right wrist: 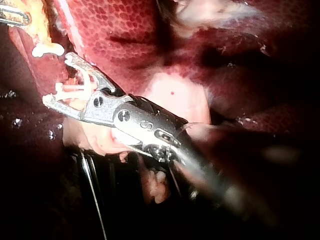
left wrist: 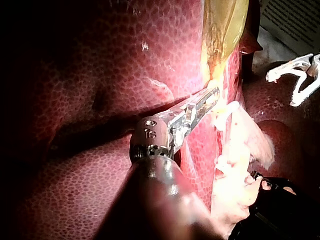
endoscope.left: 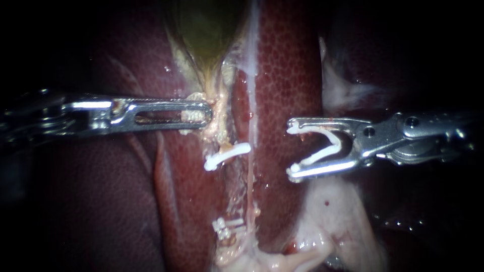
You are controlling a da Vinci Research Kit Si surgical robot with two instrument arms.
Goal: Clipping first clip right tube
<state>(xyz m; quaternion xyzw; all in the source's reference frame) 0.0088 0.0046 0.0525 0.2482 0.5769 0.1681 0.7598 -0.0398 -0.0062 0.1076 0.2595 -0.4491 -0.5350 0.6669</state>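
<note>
Though spread wide and loaded, hangs well apart from the right tube [endoscope.left: 250,176]: so with the right instrument [endoscope.left: 291,149], both halves of its claw touching the open white clip [endoscope.left: 317,155] carried between them, nothing else caught. Tube itself: a thin pink strand down the middle of the endoscope view, lying on the liver [endoscope.left: 287,75], just beside a neighbouring tube [endoscope.left: 224,136] already wearing a set clip [endoscope.left: 227,155], with more clips [endoscope.left: 228,226] lower down.

Plenty to go wrong from here, judging by the layout. If pushed in too shallow, would close the clip on only part of the strand. If pushed too deep or too low, could snag the set clip or bite the neighbouring tube as well. If dragged across the liver, could scrape it or knock the clip out of the claw. If let slack by the left instrument [endoscope.left: 201,113], would leave the strand limp and hard to straddle.

Comes in from the right, nearly level, mouth of the claw facing the strand, one half above the other. Opposite, the left instrument: in from the left, also level, claw closed flat on a bit of pale tissue [endoscope.left: 194,117] just below the gallbladder [endoscope.left: 206,30], apparently for tension.
</note>
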